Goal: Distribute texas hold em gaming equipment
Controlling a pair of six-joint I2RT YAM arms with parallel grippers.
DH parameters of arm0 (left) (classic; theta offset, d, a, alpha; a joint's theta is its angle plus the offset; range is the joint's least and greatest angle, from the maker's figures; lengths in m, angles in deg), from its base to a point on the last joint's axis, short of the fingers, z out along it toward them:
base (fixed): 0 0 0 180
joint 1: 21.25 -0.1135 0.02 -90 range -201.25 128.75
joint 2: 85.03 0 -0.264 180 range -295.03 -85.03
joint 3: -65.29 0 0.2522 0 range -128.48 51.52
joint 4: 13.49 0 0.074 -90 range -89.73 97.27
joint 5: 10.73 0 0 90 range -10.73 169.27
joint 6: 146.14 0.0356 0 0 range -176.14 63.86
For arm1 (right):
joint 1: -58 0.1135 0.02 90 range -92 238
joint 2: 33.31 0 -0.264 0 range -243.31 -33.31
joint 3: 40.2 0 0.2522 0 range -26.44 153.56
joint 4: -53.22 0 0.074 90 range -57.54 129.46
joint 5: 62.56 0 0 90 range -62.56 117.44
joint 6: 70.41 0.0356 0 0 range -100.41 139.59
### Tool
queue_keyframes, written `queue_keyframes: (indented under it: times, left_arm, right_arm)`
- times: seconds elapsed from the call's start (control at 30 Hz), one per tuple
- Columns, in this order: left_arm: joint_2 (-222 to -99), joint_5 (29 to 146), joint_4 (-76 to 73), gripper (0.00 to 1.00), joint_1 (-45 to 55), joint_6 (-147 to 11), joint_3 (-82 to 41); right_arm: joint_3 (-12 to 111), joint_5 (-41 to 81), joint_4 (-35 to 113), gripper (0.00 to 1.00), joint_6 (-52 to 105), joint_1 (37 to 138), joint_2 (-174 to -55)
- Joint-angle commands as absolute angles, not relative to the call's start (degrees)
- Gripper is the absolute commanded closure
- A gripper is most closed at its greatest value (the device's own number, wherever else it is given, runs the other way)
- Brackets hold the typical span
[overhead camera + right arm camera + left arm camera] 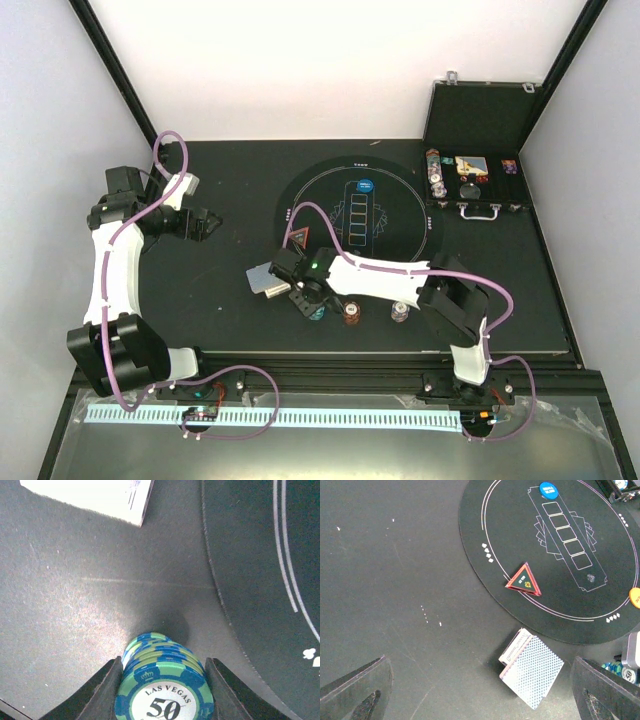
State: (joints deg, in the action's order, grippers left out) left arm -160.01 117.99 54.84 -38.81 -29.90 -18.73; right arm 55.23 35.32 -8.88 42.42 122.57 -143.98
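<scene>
Shows the right pincer pinching a stack of green chips marked LAS VEGAS 50, just off the near-left edge of the round black mat. Cannot settle from the wrist view whether the stack's base touches the counter; probably sits close to it. Shows also a brown-red chip stack and a whitish chip stack in a row to the right along the mat's near rim, playing cards just left of the green stack, a red triangle on the mat's near-left rim, a blue button at the far end of the printed outlines, and an orange button on the rim near the chips. Shows the left pincer spread and empty, well to the left. Judged step: setting down one seat's chips. Calls next for lowering fully, easing the pincer apart, then lifting straight up so as not to topple the stack.
</scene>
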Motion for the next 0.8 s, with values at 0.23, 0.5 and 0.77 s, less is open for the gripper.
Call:
queue_keyframes:
  times: [0.23,0.5,0.77]
  left_arm:
    - [-158.77,118.42,56.55,0.01,-39.35,-29.63,-21.59]
    - [-158.84,118.43,57.13,0.01,-39.49,-29.43,-22.67]
    - [-159.28,118.64,56.97,0.01,-39.54,-29.48,-22.61]
  right_arm:
    - [70.87,37.94,-11.89,0.78,38.86,112.18,-150.95]
    - [79.12,37.36,-12.14,0.81,37.7,107.18,-161.58]
    - [82.87,35.49,-11.24,0.81,36.84,104.46,-167.05]
